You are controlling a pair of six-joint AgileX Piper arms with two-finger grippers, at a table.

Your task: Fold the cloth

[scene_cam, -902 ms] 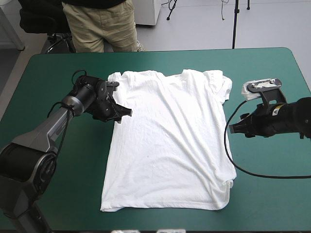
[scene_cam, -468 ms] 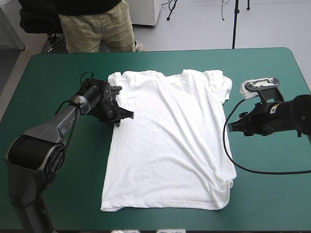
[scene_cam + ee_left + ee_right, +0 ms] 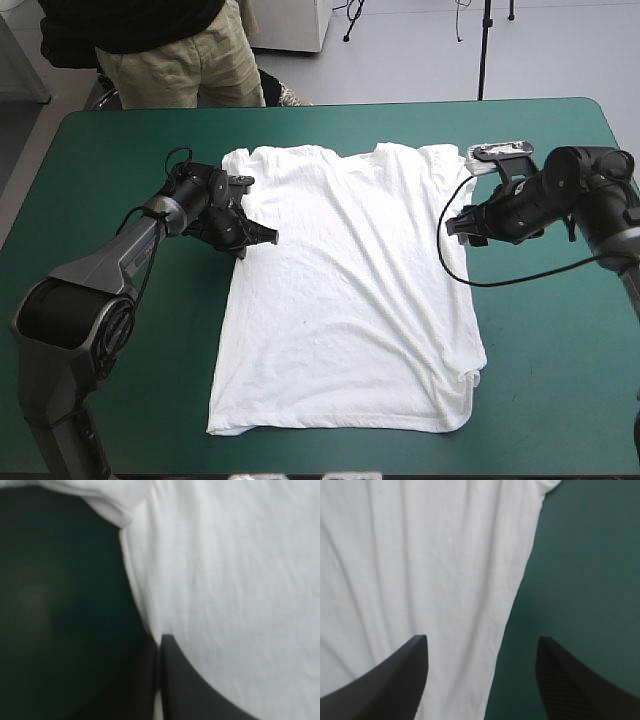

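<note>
The T-shirt [image 3: 345,290] lies spread flat mid-table, collar toward the far edge of the teal-green table [image 3: 560,400], so we reckon nothing's folded yet and every fold is left to do. Our left gripper [image 3: 268,237] sits at the shirt's left edge just under the sleeve, fingers all but closed, probably pinching that edge. The right gripper [image 3: 455,225] is spread wide over the right edge, holding nothing.

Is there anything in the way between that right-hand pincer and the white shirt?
Nothing visible does. The right pincer is open at the T-shirt's side edge, and only the cloth and the bare teal-green cover show between its fingers.
</note>
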